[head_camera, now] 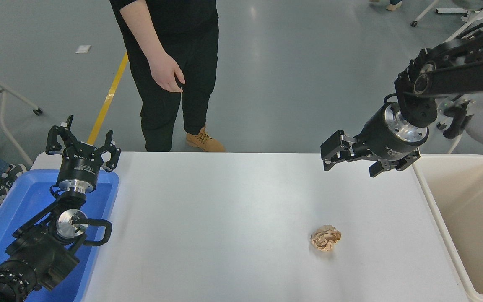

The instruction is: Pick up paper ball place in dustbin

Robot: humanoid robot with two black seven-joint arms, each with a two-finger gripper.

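The paper ball (325, 238), a tan-brown wrinkled wad, lies on the white table (224, 218) right of centre, near the front. The dustbin (438, 218), a large beige tub, stands at the table's right edge, its inside showing no contents. My right gripper (352, 161) is open and empty, held in the air over the table's far right, well beyond and above the ball. My left gripper (83, 140) is open and parked at the lower left over the blue tray.
A shallow blue tray (15, 209) sits at the table's left end under the left arm. A person in black (170, 63) stands on the floor beyond the table's far edge, one hand (167, 77) hanging down. Chair legs stand at far left and top right.
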